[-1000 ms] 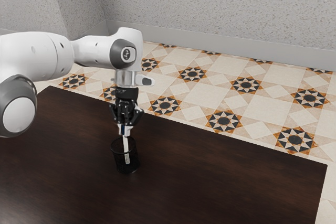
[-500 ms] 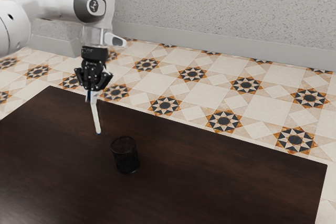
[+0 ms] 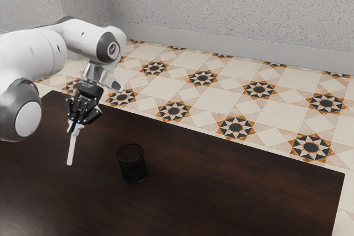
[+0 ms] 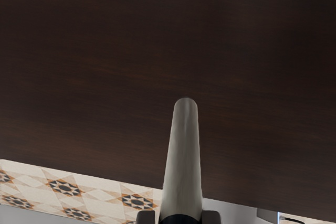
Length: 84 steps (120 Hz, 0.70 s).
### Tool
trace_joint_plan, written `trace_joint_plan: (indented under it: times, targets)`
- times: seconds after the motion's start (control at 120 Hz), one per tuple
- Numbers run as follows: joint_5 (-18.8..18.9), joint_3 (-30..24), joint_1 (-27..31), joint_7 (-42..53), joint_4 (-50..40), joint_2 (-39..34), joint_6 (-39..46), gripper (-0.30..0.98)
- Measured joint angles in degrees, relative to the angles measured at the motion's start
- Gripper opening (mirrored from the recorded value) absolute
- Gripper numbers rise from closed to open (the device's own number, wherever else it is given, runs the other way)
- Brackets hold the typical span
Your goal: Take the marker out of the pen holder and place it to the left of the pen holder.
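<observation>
One hand (image 3: 74, 127) grips one marker (image 3: 71, 150) — apart from one pen holder (image 3: 132, 165).

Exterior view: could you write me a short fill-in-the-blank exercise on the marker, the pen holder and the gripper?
1. The gripper is shut on the marker near its ____ end, not its lower one.
2. The marker is toward the exterior view's ____ from the pen holder.
3. The pen holder stands ____ on the table, not tipped over.
4. The colour of the pen holder is ____.

Missing words: upper; left; upright; black.
</observation>
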Motion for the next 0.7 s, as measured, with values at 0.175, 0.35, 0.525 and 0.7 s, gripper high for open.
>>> trace_joint_plan:
  times: [0.175, 0.35, 0.525, 0.7]
  targets:
    - [-0.1, 0.0, 0.0, 1.7, -0.1, 3.5, 5.0, -0.1]
    - [-0.3, 0.0, 0.0, 2.9, -0.2, 5.2, 7.8, -0.1]
    - [-0.3, 0.0, 0.1, 3.8, -0.2, 6.3, 9.4, -0.1]
    - [-0.3, 0.0, 0.1, 4.4, -0.1, 6.8, 10.1, -0.07]
